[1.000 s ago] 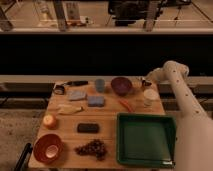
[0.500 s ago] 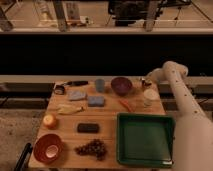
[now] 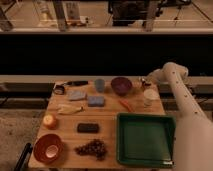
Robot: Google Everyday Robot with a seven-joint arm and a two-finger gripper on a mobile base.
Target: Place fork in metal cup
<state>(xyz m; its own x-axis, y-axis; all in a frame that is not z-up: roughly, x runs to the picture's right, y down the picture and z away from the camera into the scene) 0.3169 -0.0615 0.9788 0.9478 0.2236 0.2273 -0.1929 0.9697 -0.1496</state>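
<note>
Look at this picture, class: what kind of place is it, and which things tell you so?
Probably a robot test area made up as a kitchen: a wooden table holds a purple bowl, a green tray and grapes. The gripper hovers at the table's far right edge.

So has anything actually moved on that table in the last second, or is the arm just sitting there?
Nothing has visibly changed. The gripper hangs at the table's far right corner, beside the purple bowl, as it did a second ago. The green tray, the white cup, the grapes and the orange bowl all lie where they were.
</note>
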